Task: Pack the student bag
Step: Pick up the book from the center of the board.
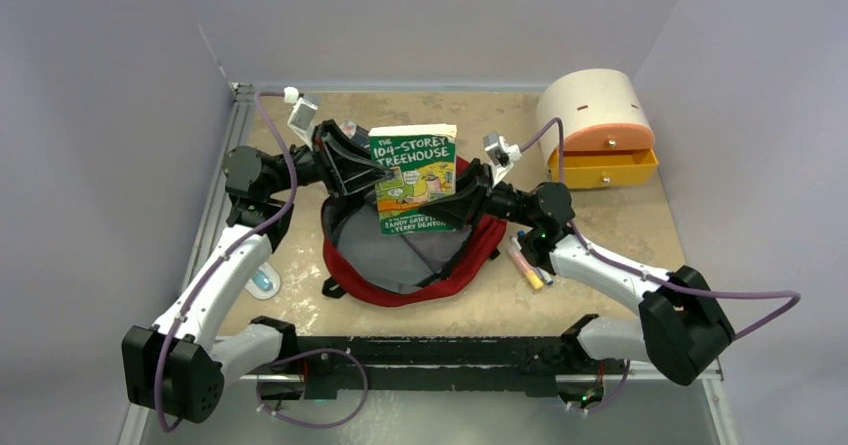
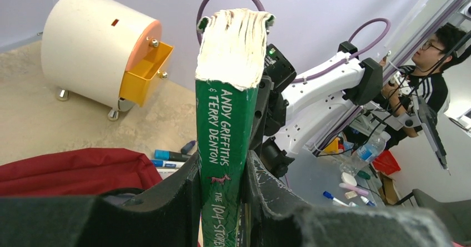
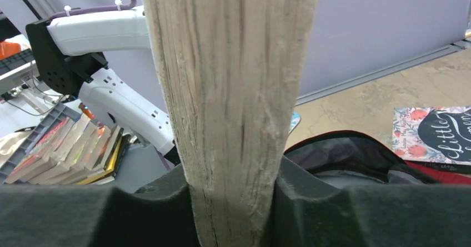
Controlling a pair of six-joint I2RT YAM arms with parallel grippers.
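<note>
A green paperback, "The 104-Storey Treehouse" [image 1: 413, 177], is held upright over the open dark red student bag [image 1: 400, 290], whose grey lining shows. My left gripper [image 1: 368, 177] is shut on the book's spine side; the left wrist view shows the green spine [image 2: 225, 141] clamped in my left gripper [image 2: 222, 172]. My right gripper [image 1: 458, 203] is shut on the book's page side; the right wrist view shows the yellowed page edge [image 3: 228, 91] pinched in my right gripper [image 3: 230, 177], with the bag's opening [image 3: 355, 152] below and behind.
A cream-and-orange drawer box [image 1: 598, 125] with its yellow drawer open stands at the back right. Several markers [image 1: 528, 265] lie right of the bag. A floral-covered book [image 3: 433, 133] lies on the table beyond the bag. A small white-and-blue item [image 1: 263, 282] lies at the left.
</note>
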